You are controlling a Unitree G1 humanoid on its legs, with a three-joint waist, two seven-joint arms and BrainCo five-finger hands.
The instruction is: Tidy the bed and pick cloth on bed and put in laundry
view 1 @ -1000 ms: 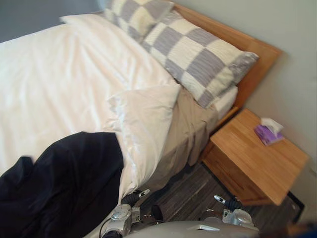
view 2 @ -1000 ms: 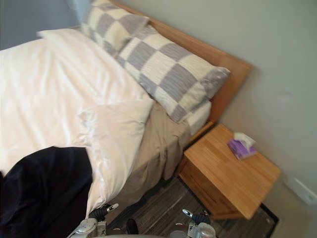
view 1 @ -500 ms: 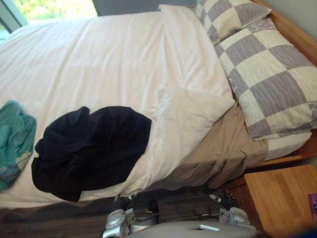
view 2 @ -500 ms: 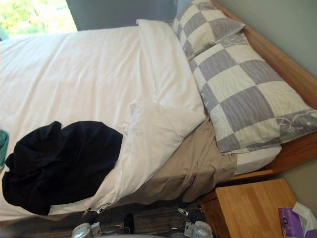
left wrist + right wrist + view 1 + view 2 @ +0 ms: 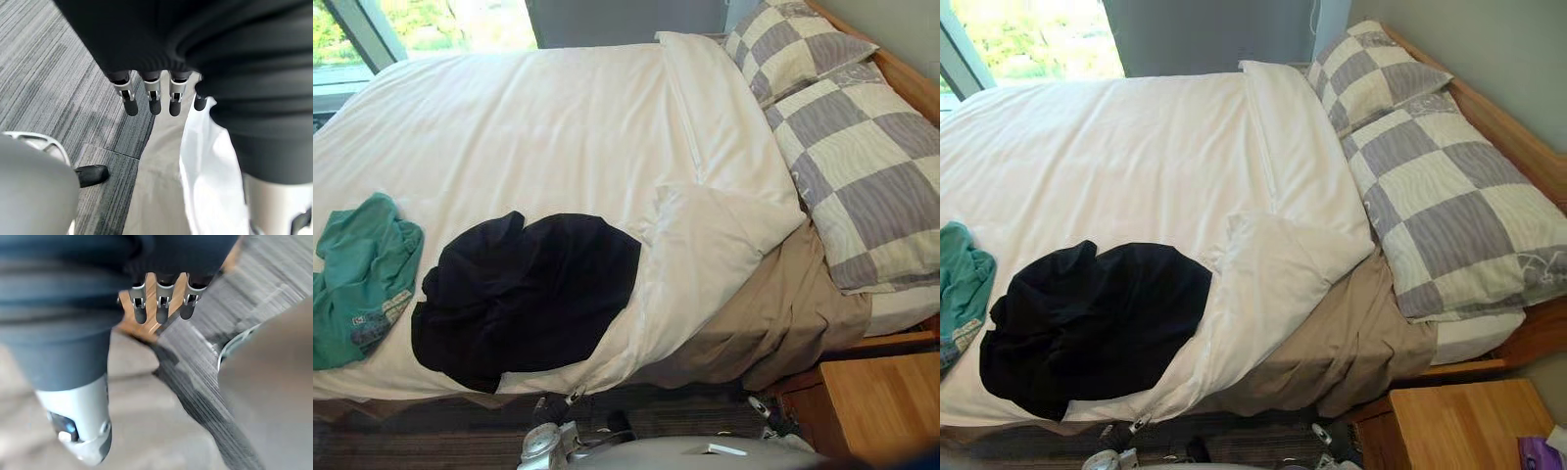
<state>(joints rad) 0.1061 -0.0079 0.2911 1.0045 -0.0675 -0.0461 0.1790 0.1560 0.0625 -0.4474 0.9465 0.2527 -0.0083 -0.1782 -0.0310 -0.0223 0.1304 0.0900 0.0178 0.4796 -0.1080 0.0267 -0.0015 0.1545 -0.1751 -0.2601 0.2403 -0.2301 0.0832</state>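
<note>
Bed (image 5: pixel 529 127), black cloth (image 5: pixel 524 294); nightstand (image 5: pixel 1449 426) with tissue box (image 5: pixel 1540 454)

Two cloths (image 5: pixel 524 294) (image 5: pixel 362 279), two pillows (image 5: pixel 871 186) (image 5: pixel 793 49), one bed (image 5: pixel 529 127), one nightstand (image 5: pixel 1459 426).

Open floor (image 5: pixel 421 436) along the bed (image 5: pixel 529 127) edge. Black cloth (image 5: pixel 524 294) and teal cloth (image 5: pixel 362 279) lie near it; the nightstand (image 5: pixel 881 406) blocks the right side.

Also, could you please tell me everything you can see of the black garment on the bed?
The black garment is soft, matte dark cloth, crumpled into a loose, wrinkled heap on the white duvet near the bed's near edge. Its right edge reaches the duvet's turned-back corner. A teal garment lies close on its left; whether they touch is unclear.
</note>
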